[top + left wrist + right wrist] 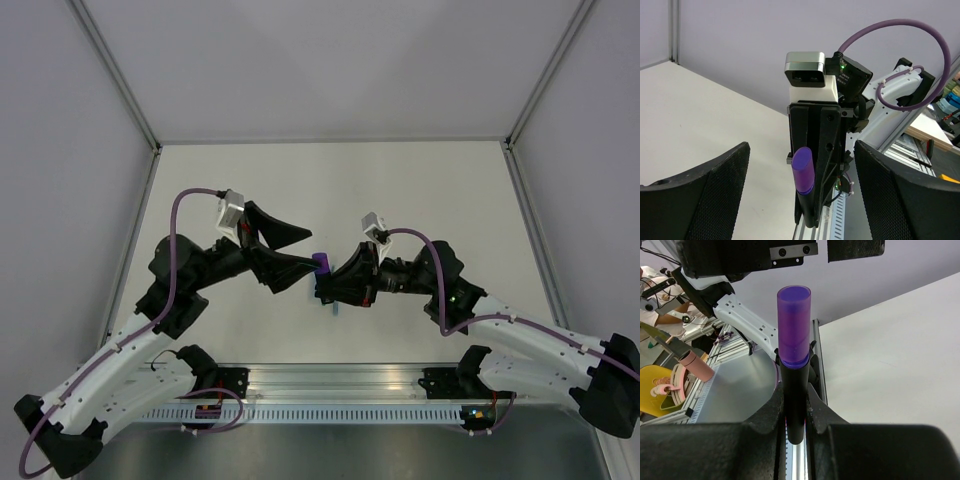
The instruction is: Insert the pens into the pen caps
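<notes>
Capped black-and-purple marker (795, 405) held in the air, left side let go.
We note the right gripper (796, 416) pinching the marker's black barrel, purple cap (793, 322) seated on its tip. The left gripper (801, 155) stands spread, with a gap on each side of the cap. All this hangs over the table's (420, 190) near half, short of the front rail (330, 378).

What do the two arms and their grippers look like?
The left arm and right arm have white shells with black joints. A purple cable runs along each to a white-and-silver wrist camera. The left gripper and right gripper are black; the left fingers are broad with dotted inner faces.
</notes>
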